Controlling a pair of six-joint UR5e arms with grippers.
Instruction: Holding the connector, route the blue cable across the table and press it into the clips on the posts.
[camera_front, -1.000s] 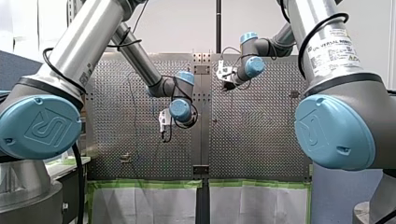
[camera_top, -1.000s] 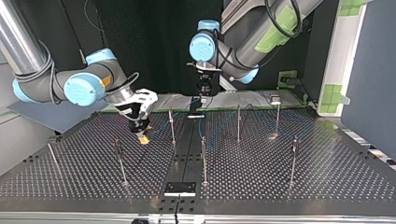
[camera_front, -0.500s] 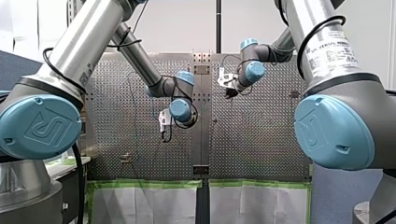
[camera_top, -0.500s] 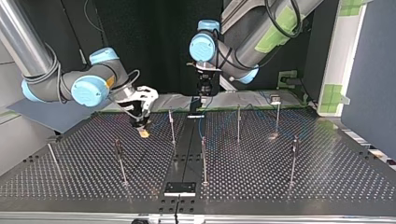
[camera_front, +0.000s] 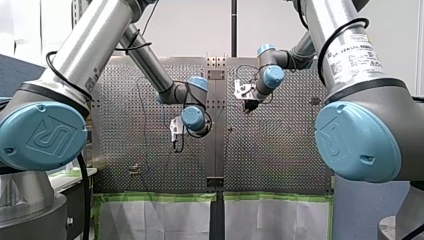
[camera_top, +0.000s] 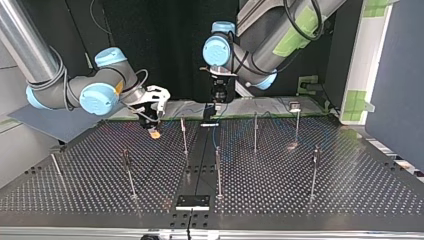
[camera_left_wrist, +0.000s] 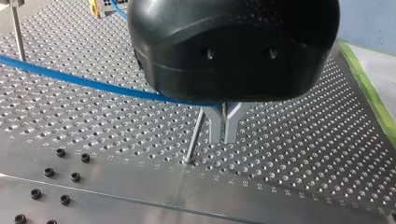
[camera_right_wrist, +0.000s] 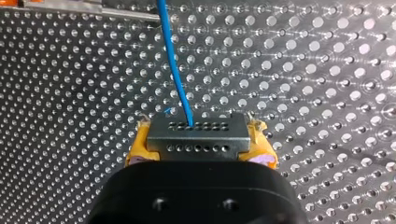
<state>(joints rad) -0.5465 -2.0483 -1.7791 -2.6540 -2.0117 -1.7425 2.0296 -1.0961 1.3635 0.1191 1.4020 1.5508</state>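
Two grips: right fingers (camera_right_wrist: 138, 148) clamp the connector (camera_right_wrist: 196, 135); left fingers (camera_left_wrist: 232, 126) together beside a post (camera_left_wrist: 196, 135). Overtension could tear blue cable (camera_right_wrist: 173, 65) loose.

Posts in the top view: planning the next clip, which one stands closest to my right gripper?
The thin post just beside the right gripper, left of the centre strip; the rest stand farther off.
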